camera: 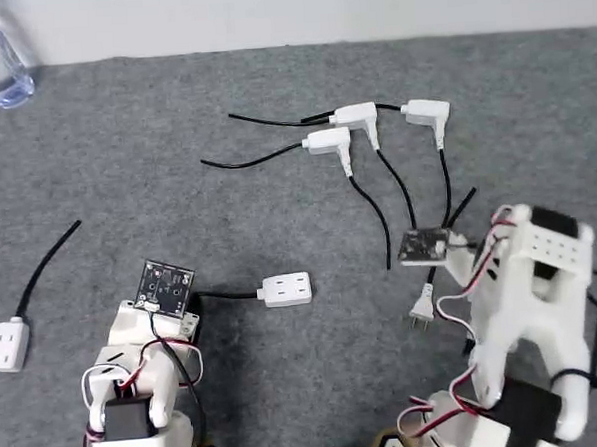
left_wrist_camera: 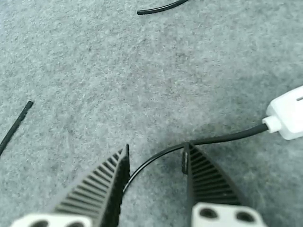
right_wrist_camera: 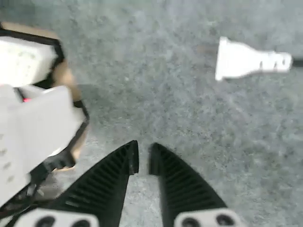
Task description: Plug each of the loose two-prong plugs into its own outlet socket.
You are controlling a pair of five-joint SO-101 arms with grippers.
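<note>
While the left tool (left_wrist_camera: 156,149) is spread apart around the black cord (left_wrist_camera: 222,138) of a white socket (left_wrist_camera: 289,118), the right tool (right_wrist_camera: 143,146) is almost closed on nothing, near the loose plug (right_wrist_camera: 251,61) lying on the grey surface (right_wrist_camera: 189,109).

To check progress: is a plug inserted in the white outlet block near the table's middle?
No, the outlet block has nothing plugged in, and the nearest plug lies apart.
</note>
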